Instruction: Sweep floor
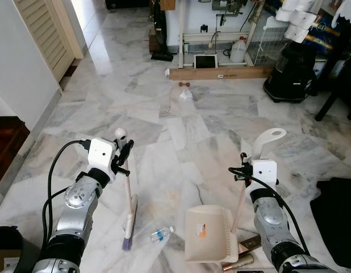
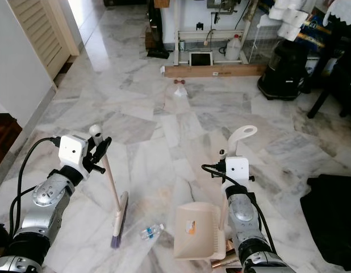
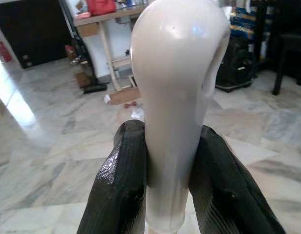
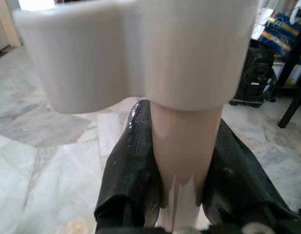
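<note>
Broom [image 1: 129, 210] held upright, robot's left; dustpan [image 1: 207, 233] right; bottle [image 1: 162, 233] btwn them. Plank [image 1: 220, 73] far ahead, vacuum [image 1: 289, 74] to its right.

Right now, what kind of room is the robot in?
Probably a lived-in room of a home: a marble tile floor, a louvred door, a black vacuum cleaner, and a white table with clutter underneath.

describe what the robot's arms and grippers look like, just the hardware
Both arms are silver metal with round, ribbed joint housings. Each wrist carries a white boxy module, and black cables loop from it back along the forearm. The left gripper and right gripper each have two long, glossy black fingers with rounded, slightly rubbery-looking surfaces. No markings are legible.
</note>
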Available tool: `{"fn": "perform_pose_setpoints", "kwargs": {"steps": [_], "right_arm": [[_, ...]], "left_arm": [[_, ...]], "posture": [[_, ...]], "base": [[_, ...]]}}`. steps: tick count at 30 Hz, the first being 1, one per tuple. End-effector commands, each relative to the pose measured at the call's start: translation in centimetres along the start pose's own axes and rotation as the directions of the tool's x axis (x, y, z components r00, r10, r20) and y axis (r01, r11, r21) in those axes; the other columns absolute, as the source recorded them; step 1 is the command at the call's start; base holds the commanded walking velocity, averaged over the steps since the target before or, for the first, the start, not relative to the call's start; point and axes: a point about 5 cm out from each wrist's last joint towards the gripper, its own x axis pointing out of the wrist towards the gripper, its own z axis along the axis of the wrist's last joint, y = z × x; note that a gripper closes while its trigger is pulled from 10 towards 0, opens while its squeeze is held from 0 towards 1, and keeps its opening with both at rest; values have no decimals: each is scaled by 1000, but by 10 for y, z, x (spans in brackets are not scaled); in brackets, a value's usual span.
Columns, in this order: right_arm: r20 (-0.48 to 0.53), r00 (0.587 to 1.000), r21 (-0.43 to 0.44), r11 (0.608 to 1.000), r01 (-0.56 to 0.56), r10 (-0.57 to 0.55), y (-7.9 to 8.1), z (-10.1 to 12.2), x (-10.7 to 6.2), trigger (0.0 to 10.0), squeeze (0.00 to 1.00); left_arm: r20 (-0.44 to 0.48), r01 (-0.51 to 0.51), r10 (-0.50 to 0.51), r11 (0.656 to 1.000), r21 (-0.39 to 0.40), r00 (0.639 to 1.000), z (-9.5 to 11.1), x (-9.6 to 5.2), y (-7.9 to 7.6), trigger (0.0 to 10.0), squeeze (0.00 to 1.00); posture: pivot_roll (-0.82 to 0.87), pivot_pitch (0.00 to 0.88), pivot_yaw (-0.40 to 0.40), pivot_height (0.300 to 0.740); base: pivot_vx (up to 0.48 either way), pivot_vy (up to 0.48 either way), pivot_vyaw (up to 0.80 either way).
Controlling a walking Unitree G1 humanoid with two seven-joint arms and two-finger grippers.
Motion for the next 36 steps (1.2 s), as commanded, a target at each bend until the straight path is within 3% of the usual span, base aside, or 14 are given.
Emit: {"fn": "perform_pose_setpoints", "kwargs": {"steps": [1,6,14,25,36], "right_arm": [[52,998,-1,1000,-17,17,7,11,5,10000,0],[68,997,-15,999,-38,39,15,16,9,10000,0],[93,995,-63,998,-27,33,20,25,15,10000,0],[154,987,-134,989,67,-46,15,36,21,10000,0],[158,986,-147,987,71,-47,20,39,23,10000,0]], "left_arm": [[43,24,-26,999,40,999,13,3,0,10000,0],[80,18,-23,998,68,997,27,2,7,10000,0],[117,29,-39,995,90,992,43,9,5,10000,0],[131,32,-43,995,91,990,49,11,-2,10000,0],[119,20,-31,996,90,992,46,9,-4,10000,0]], "posture": [[80,182,32,740],[99,222,34,740],[104,265,36,740],[110,285,26,740],[117,267,17,740]], "base": [[0,0,0],[0,0,0],[0,0,0],[0,0,0],[0,0,0]]}}
